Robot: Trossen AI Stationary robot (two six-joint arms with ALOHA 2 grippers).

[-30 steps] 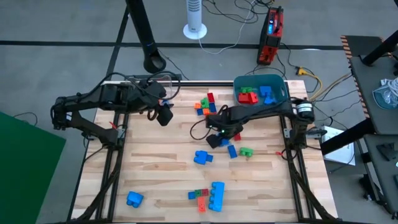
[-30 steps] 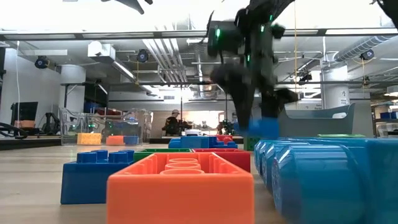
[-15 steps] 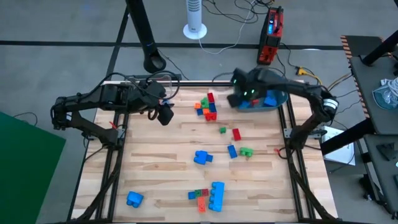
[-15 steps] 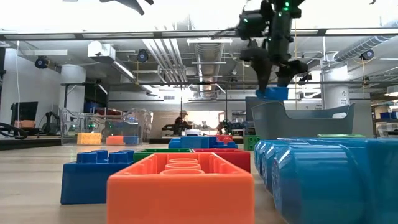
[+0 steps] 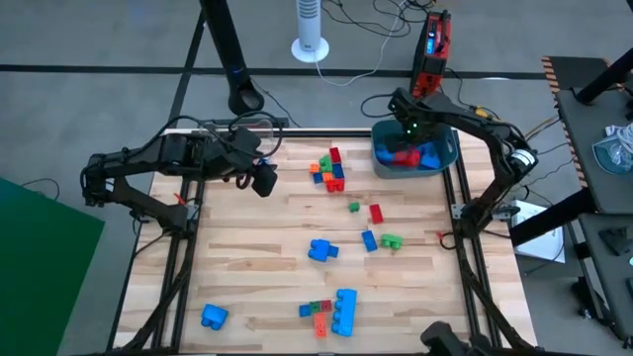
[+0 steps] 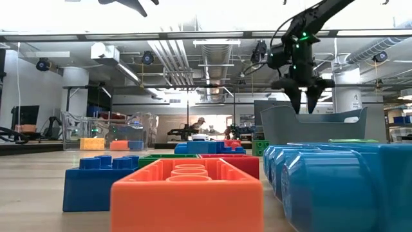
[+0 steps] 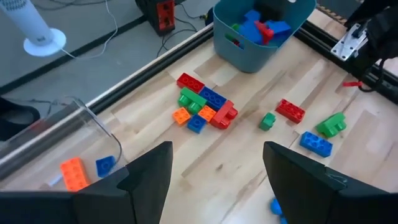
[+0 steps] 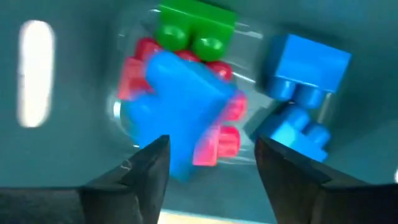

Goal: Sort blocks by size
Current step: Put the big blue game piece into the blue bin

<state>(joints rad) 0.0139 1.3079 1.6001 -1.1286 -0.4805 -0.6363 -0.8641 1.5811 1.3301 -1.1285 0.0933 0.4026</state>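
Hanging over the teal tub [image 5: 440, 158] with fingers spread and nothing held, the right gripper [image 5: 407, 130] looked down on a blue block [image 8: 180, 106] — while loose blocks [image 5: 329, 168] lay nearer the empty, open left gripper [image 5: 263, 181].

The right arm reaches toward the far right corner, its claw [image 5: 409, 132] pointing down with fingers parted and empty. The left arm waits at the far left, claw [image 5: 263, 181] spread wide above the tabletop [image 5: 247, 257].
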